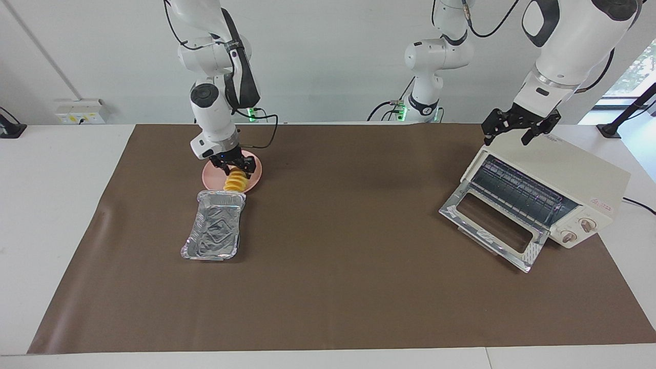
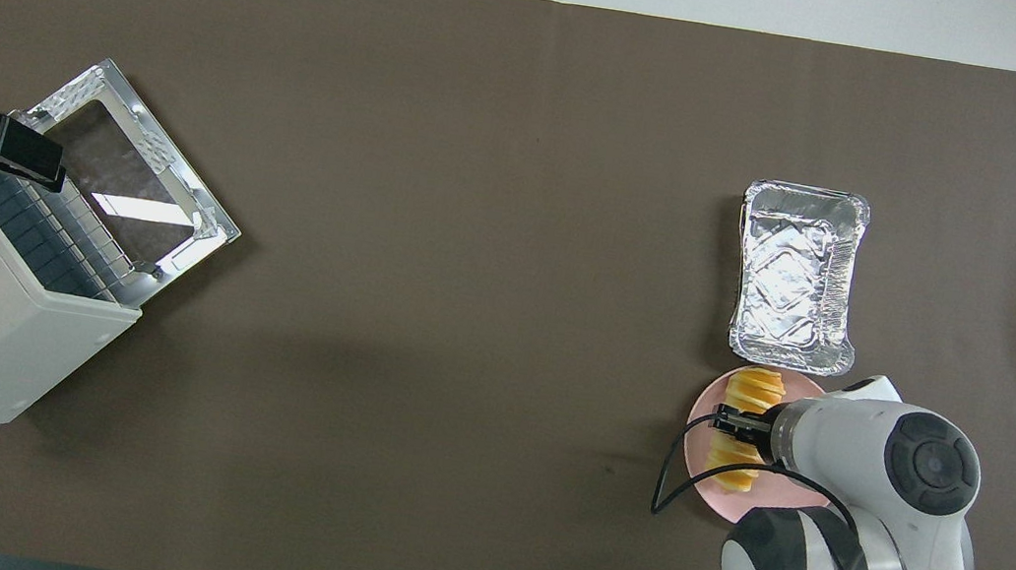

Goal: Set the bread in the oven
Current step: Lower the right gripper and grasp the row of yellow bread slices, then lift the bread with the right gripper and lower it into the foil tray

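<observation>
A brown mat [image 1: 359, 287] covers the counter [image 1: 51, 205], where the cream oven [image 1: 558, 195] sits at the left arm's end, its glass door [image 1: 492, 228] dropped open. The left hand [image 1: 518, 128] hangs spread over the oven's top, the arm waiting. Toward the right arm's end, a foil tray [image 1: 212, 233] touches a pink plate [image 1: 211, 177] – the plate nearer the robots. The right hand [image 1: 236, 166] is down on the bread [image 1: 234, 182], its fingers pinching the loaf on the plate.
</observation>
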Available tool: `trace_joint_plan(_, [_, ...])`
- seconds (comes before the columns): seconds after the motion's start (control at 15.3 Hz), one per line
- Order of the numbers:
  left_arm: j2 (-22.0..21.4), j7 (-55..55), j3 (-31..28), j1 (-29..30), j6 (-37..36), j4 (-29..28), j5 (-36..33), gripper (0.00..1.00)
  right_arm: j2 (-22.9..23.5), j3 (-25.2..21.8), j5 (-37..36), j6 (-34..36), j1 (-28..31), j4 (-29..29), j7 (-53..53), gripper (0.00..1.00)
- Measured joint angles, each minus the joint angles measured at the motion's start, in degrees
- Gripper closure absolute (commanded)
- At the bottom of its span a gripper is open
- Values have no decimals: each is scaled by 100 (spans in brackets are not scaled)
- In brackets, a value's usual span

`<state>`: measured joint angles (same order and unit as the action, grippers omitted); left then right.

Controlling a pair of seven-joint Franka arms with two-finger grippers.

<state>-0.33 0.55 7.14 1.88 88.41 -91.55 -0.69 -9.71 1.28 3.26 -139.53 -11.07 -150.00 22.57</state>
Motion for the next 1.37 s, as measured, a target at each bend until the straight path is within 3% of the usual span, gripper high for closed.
trace_joint_plan(0.2, [0, 0, 0, 0, 0, 0, 0, 0, -33, 0, 1, 152, 0, 53, 1, 100])
trace_joint_plan(0.33, [0, 0, 0, 0, 0, 0, 0, 0, -169, 2, 56, 677, 0, 274, 5, 100])
trace_joint_plan(0.65, [0, 0, 0, 0, 0, 0, 0, 0, -450, -6, 194, 2047, 8, 1692, -68, 100])
trace_joint_plan(0.85, [0, 0, 0, 0, 0, 0, 0, 0, 21, -47, 195, 2128, 208, 2475, -586, 100])
trace_joint_plan(1.11, [0, 0, 0, 0, 0, 0, 0, 0, 1135, -97, 191, 2047, 760, 3437, -1554, 100])
trace_joint_plan(1.37, [0, 0, 0, 0, 0, 0, 0, 0, 1938, -80, 191, 1364, 750, 3784, -1659, 100])
